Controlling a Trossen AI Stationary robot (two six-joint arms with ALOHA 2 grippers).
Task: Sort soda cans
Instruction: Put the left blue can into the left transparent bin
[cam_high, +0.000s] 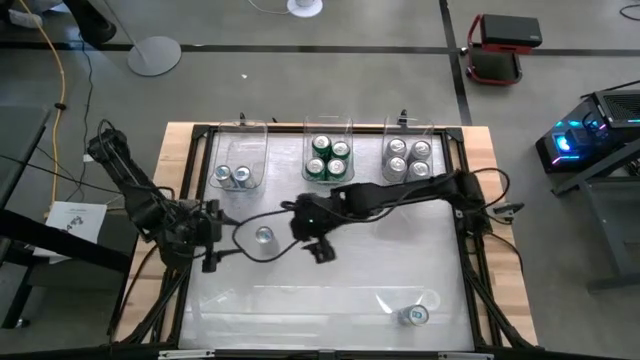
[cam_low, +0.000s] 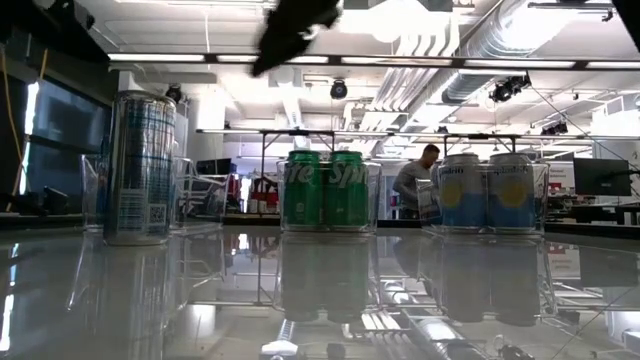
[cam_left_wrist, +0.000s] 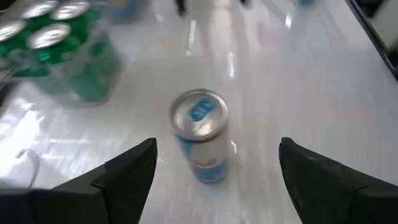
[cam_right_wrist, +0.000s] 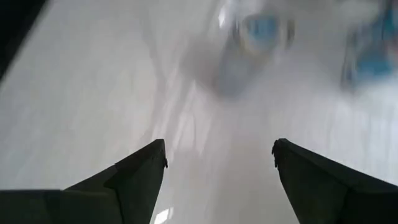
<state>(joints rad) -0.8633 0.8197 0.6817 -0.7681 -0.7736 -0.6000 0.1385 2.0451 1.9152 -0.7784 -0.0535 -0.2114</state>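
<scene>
left claw (cam_high: 213, 236): spread, empty, left of upright blue-silver can (cam_high: 264, 236) | right claw (cam_high: 318, 245): spread, empty, right of it | bins (cam_high: 328, 160): far, holding sorted cans | stray can (cam_high: 414, 315): near right tabletop (cam_high: 330, 280)

"Where was the dark six-joint left arm (cam_high: 140, 190)?"

"It reached in from the table's left edge, elbow bent, and its black two-finger left gripper (cam_high: 212, 235) sat high over the left part of the table with the fingers (cam_left_wrist: 127, 174) spread wide, nothing between them."

"And the right one?"

"The dark right arm (cam_high: 420, 188) stretched from the right side across toward the middle. Its black right gripper (cam_high: 318, 245) pointed down, fingers (cam_right_wrist: 134, 171) parted and empty."
</scene>
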